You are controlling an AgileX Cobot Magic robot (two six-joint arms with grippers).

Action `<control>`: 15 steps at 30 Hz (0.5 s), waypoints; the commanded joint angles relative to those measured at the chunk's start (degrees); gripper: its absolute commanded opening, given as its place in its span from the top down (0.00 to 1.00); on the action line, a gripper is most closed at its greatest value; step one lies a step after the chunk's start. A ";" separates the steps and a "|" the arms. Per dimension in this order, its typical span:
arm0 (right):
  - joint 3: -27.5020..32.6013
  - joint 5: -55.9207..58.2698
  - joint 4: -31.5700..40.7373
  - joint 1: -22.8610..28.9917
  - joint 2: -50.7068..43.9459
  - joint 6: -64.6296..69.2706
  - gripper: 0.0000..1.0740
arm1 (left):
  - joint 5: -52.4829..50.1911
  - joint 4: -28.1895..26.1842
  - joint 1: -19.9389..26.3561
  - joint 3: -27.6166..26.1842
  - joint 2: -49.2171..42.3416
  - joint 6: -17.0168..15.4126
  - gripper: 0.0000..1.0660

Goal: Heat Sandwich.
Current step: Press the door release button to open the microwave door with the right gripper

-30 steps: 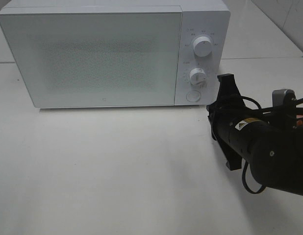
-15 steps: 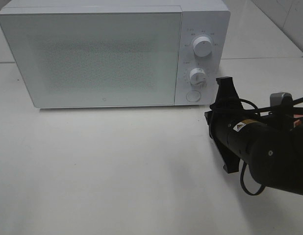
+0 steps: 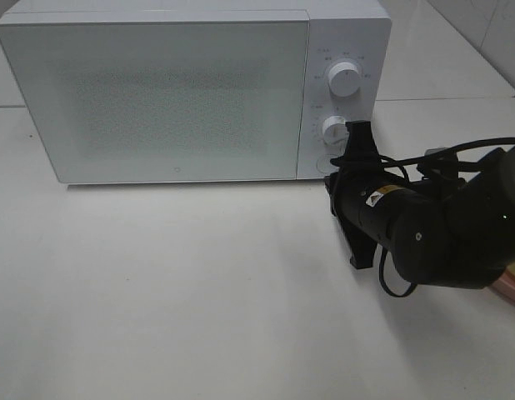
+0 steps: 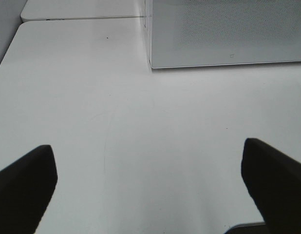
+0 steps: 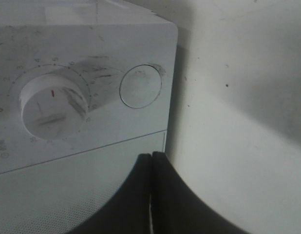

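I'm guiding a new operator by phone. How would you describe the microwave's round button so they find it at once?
On the table stands a white microwave, its control panel right of the door. The button is lowest there, below the upper dial and lower dial: flat and plain, while both dials protrude.

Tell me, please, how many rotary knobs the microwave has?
2: the upper knob high on the microwave's right side; the lower knob directly below it. None appears hidden.

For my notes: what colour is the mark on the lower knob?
The mark is red; clearest in right wrist view.
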 commanded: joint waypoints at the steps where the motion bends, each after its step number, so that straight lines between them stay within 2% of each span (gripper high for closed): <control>1: -2.23 0.46 -2.18 -1.60 1.38 0.69 1.00 | -0.17 0.00 0.11 0.17 -1.49 0.00 0.08; 8: -6.13 1.09 -4.93 -4.41 4.81 2.29 1.00 | -0.17 0.00 0.11 0.17 -1.49 0.00 0.08; 15: -8.71 2.01 -4.76 -5.10 7.39 2.52 1.00 | -0.17 0.00 0.11 0.17 -1.49 0.00 0.08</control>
